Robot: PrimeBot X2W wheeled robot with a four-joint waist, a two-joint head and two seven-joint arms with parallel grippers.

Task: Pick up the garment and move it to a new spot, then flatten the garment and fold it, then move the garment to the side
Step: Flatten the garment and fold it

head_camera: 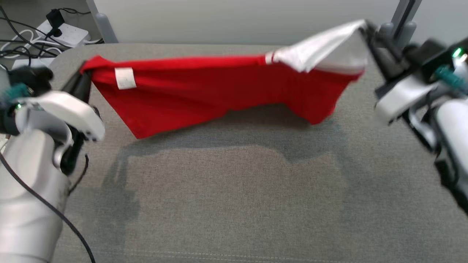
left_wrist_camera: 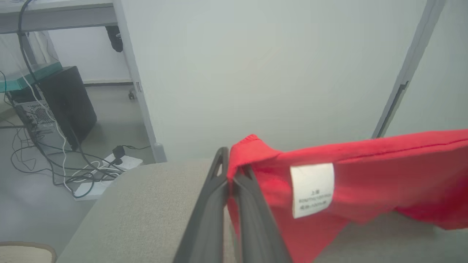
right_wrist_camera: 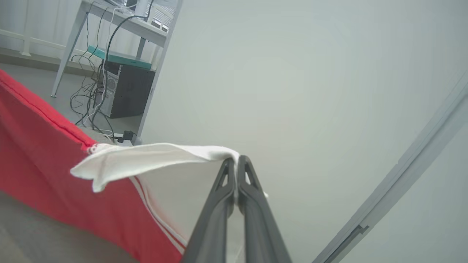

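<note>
Head camera looks down on the garment [head_camera: 204,87]; wrist cameras see it close, facing the wall [left_wrist_camera: 274,73].

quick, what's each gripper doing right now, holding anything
left gripper: closed, pinching the red end of the garment
right gripper: closed, pinching the garment's white end

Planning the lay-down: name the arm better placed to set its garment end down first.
Probably left: the left gripper, shut on the garment at its red corner, hangs lower than the right gripper.

The table [head_camera: 234,204] is grey fabric (corners rounded).
</note>
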